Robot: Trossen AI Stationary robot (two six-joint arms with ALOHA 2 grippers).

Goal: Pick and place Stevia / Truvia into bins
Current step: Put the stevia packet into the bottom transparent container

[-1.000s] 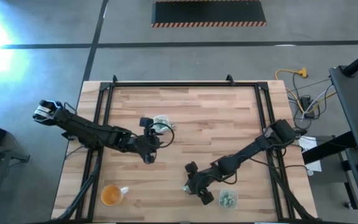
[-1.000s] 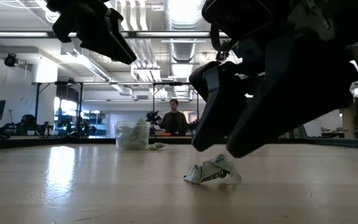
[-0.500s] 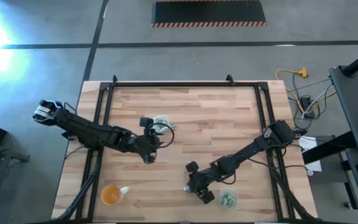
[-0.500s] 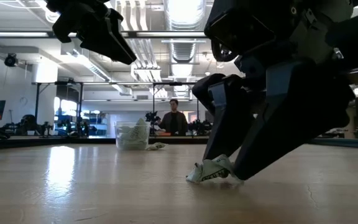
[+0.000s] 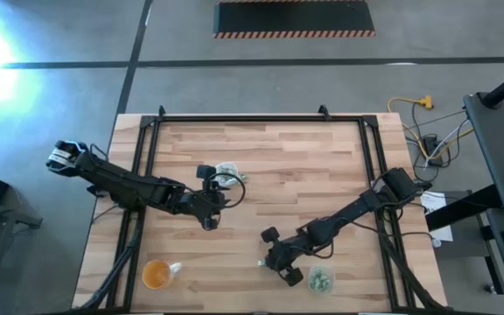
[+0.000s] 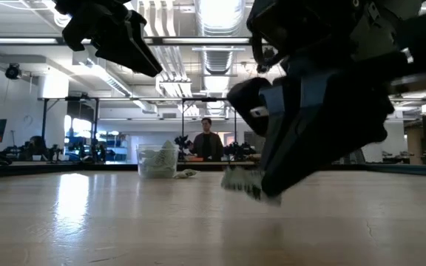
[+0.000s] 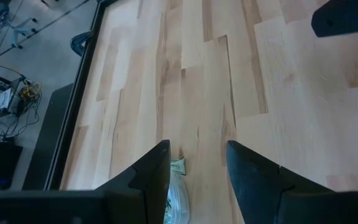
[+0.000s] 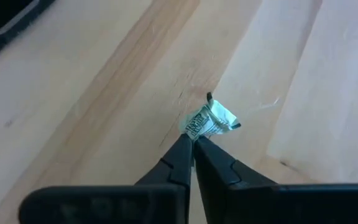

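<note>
A crumpled pale green and white Stevia packet [image 8: 211, 119] sticks out beyond the tips of my right gripper [image 8: 193, 144], which is shut on it near the table's front edge [image 5: 266, 261]. In the low view the packet [image 6: 239, 181] hangs just above the wood. One clear bin [image 5: 320, 279] with packets in it stands close by, to the right of that gripper. My left gripper [image 5: 217, 197] hovers open at mid-table, beside the other clear bin [image 5: 227, 173], which is also filled with packets. That bin's rim [image 7: 176, 193] shows between its fingers. My right gripper pinches the crumpled packet by its near edge [image 8: 196, 132] between the very tips of its two fingers. The fingers slant down at it from the table's right. The packet is lifted clear of the table and juts out beyond the fingertips.
An orange-tinted round cup [image 5: 156, 275] stands at the front left. A loose packet [image 6: 186, 174] lies beside the far bin. Black frame rails [image 5: 147, 149] run along the table's left, right and far sides. A person [image 6: 208, 140] stands in the room beyond the table.
My right gripper stood open around the crumpled packet on the table and has shut on it. The packet has come up a little and now hangs clear of the wood.
</note>
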